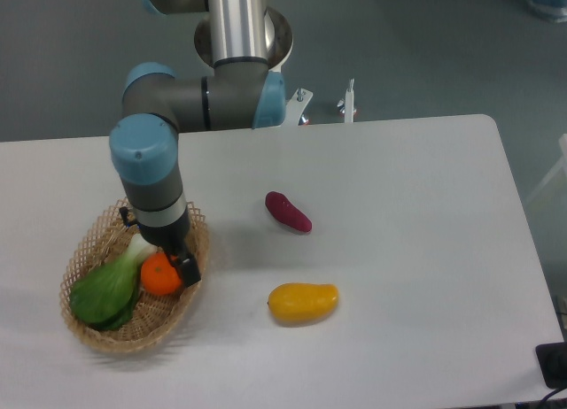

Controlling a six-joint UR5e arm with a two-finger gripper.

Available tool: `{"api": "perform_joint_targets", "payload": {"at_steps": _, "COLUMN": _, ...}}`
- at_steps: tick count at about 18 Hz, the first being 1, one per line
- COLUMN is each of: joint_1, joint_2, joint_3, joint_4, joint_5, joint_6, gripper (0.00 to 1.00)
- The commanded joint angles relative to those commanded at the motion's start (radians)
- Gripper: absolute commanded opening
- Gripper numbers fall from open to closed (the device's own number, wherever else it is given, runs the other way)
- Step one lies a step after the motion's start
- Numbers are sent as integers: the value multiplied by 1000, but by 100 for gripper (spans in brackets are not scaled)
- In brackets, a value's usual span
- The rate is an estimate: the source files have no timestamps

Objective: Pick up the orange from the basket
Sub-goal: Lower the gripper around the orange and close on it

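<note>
The orange (158, 276) is small, round and bright orange. It lies in the tan wicker basket (97, 334) at the left of the table, next to a green leafy vegetable. My gripper (174, 260) reaches down into the basket from above, right at the orange's upper right side. One dark fingertip (189, 270) shows beside the orange. The jaws are open, not closed on the fruit.
A bok choy (104, 294) fills the basket's left half. A purple sweet potato (288, 212) lies mid-table. A yellow-orange mango (303, 302) lies nearer the front. The arm's base (239, 28) stands at the table's back edge.
</note>
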Motion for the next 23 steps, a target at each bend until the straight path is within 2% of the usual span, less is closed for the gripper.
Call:
{"api": "perform_joint_targets", "payload": {"at_steps": 8, "joint_1": -9, "joint_2": -48, "joint_3": 2, "joint_4": 5, "joint_5": 0, "joint_6": 88, "gripper": 100}}
{"api": "perform_joint_targets", "payload": {"at_steps": 19, "joint_1": -17, "joint_2": -115, "joint_3": 21, "joint_4": 6, "joint_5": 0, "joint_6": 98, "gripper": 100}}
{"api": "perform_joint_targets", "payload": {"at_steps": 22, "joint_1": -23, "joint_2": -121, "joint_3": 23, "joint_4": 6, "joint_5": 0, "joint_6": 92, "gripper": 89}}
{"api": "perform_joint_targets", "payload": {"at_steps": 23, "joint_1": -25, "joint_2": -121, "joint_3": 21, "joint_4": 6, "joint_5": 0, "joint_6": 89, "gripper": 82}}
